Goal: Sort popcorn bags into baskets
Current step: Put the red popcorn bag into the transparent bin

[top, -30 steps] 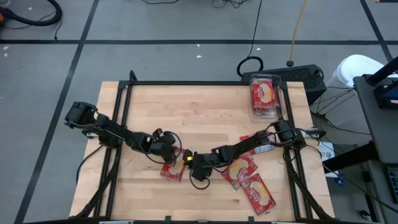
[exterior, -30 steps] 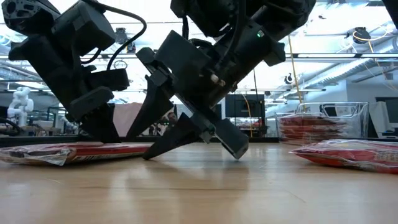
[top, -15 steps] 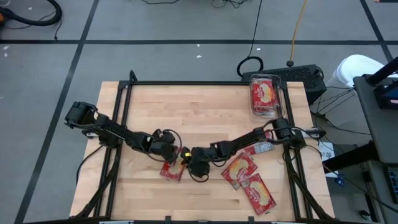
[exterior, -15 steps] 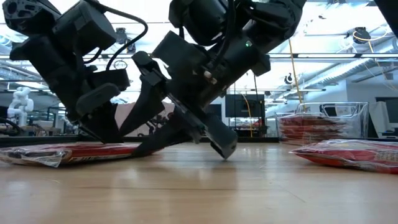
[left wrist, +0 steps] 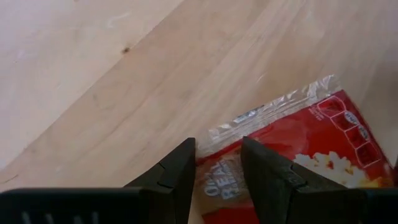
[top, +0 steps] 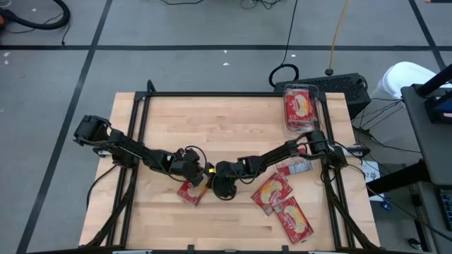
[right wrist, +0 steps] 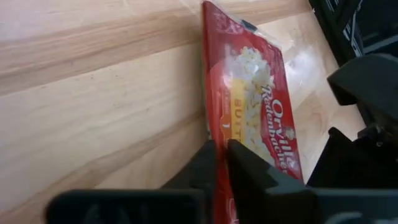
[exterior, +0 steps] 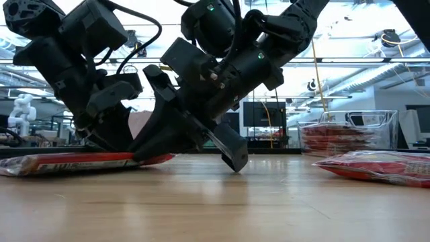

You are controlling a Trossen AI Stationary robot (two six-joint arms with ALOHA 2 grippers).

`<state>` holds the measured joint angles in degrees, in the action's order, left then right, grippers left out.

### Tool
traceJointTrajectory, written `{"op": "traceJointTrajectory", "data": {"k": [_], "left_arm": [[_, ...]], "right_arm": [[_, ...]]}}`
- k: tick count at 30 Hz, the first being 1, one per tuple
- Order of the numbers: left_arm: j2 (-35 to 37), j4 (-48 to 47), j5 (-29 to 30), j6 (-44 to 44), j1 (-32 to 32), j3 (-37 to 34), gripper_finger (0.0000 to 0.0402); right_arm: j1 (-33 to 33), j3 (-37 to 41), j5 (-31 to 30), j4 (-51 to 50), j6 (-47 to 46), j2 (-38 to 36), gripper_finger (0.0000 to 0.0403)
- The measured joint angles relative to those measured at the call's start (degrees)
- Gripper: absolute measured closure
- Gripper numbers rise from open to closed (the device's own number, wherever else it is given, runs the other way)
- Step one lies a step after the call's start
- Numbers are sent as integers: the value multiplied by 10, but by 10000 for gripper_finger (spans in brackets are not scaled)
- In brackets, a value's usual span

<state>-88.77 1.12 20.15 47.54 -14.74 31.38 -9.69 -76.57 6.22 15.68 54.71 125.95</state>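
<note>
One red popcorn bag [top: 192, 192] is held by its edge mid-table (face up, oval showing), more sit stacked in the clear basket [top: 302, 111].

1. Both arms are dark, nearly black, built of blocky jointed segments.
2. Thin black cables loop along the left arm [top: 127, 150] and the right arm [top: 275, 158].
3. A small green light glows on one arm's housing in the low view.
4. The left gripper [left wrist: 216, 167] has matte black wedge-shaped fingers.
5. The right gripper [right wrist: 219, 155] has the same dark tapered fingers.
</note>
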Motion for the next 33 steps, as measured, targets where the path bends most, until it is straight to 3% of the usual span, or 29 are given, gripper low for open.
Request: {"op": "traceJointTrajectory", "data": {"k": [2,9,17,26,33], "left_arm": [[0,2,-2,2,0,0,266],[59,-46,-26,19,-9,0,266],[141,-169,18,52,-91,-1,262],[143,-178,49,89,-186,-51,176],[143,-175,66,-22,-226,-58,134]], "right_arm": [[0,0,0,0,-1,0,395],[-3,1,-29,-3,-32,1,401],[-15,1,-69,-8,-47,-6,403],[-21,2,-92,-51,-101,-21,403],[-21,3,-92,-75,-140,-24,403]]}}
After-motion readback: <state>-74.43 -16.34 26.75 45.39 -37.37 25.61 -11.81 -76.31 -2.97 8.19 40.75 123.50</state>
